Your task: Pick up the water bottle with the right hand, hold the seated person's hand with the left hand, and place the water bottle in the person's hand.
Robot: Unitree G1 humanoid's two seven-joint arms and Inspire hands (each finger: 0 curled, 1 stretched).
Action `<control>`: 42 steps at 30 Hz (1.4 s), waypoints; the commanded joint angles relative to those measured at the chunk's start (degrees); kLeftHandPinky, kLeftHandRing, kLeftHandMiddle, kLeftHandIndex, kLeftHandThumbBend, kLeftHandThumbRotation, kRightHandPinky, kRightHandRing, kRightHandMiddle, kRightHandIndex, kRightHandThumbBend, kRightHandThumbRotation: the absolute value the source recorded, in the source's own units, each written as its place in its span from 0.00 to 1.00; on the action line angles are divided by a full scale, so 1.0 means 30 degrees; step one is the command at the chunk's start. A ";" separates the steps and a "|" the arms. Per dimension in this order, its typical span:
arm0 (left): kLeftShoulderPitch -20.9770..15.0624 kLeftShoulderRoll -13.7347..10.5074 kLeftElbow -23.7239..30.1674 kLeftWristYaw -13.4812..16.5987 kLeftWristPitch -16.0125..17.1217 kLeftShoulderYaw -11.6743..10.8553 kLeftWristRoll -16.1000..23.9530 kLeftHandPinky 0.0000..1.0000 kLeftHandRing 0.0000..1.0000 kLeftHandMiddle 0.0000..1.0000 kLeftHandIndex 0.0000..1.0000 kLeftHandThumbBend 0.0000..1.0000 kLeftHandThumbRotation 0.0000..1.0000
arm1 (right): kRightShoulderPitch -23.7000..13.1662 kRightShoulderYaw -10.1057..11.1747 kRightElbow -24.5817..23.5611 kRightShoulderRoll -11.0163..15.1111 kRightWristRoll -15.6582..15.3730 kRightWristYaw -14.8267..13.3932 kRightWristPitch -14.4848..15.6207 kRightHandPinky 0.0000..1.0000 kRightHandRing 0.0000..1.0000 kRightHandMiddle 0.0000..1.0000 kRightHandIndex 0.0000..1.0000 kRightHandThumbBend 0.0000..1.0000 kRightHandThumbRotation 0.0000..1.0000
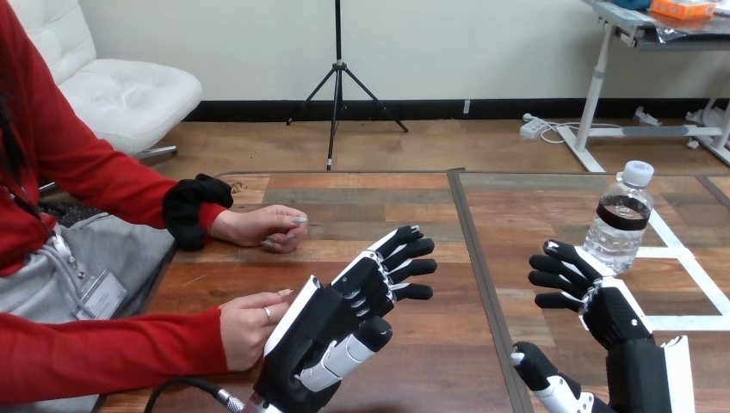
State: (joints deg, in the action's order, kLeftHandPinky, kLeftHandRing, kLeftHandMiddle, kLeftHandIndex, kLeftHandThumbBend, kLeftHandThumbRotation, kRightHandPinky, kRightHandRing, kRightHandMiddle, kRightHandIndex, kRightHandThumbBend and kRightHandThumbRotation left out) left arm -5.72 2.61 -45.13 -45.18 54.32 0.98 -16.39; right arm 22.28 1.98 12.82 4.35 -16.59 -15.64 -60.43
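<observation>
- Left hand (340, 311) is hovering well above the table (413, 198), left of the middle seam. Fingers are reaching out pretty much straight, thumb tucked underneath, and it's holding nothing.
- Person's near hand (245, 327) is sitting on the table below and beside that raised left hand. They're not touching, and no robot fingers are wrapping round it.
- Person's far hand (262, 228) is resting loosely curled on the table further back, well apart from both robot hands.
- Right hand (607, 311) is hanging over the right half of the table, fingers spread and only slightly bent, so it's gripping nothing.
- Bottle (618, 225) is standing upright on the table just beyond the right hand's fingertips, near but not touching. It's sitting by the white tape (663, 252) lines, cap on.
</observation>
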 commanded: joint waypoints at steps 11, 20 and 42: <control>-0.1254 0.0112 0.0166 0.0149 0.0333 -0.0095 -0.0091 0.79 0.86 0.88 0.90 0.89 0.74 | -0.1163 0.0105 -0.0155 -0.0339 0.0441 0.0034 -0.0455 0.61 0.70 0.74 0.77 0.80 0.65; -0.1273 0.0107 0.0147 0.0199 0.0327 -0.0069 -0.0014 0.79 0.86 0.89 0.91 0.89 0.75 | -0.1328 0.0161 0.0046 -0.0279 0.0497 0.0044 -0.0610 0.61 0.70 0.74 0.77 0.79 0.63; -0.1347 0.0245 -0.0031 0.0185 0.0375 -0.0121 -0.0141 0.79 0.86 0.89 0.90 0.90 0.75 | -0.1507 0.0619 -0.0437 -0.0243 0.0135 -0.0136 -0.0201 0.60 0.69 0.74 0.77 0.79 0.62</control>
State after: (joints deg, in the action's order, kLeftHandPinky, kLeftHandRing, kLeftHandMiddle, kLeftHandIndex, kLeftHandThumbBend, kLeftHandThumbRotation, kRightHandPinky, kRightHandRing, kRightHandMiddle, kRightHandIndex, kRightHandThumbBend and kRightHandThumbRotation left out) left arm -5.73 2.63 -45.16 -44.94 54.33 1.00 -16.31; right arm 21.53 2.63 12.89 4.44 -15.87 -15.65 -60.72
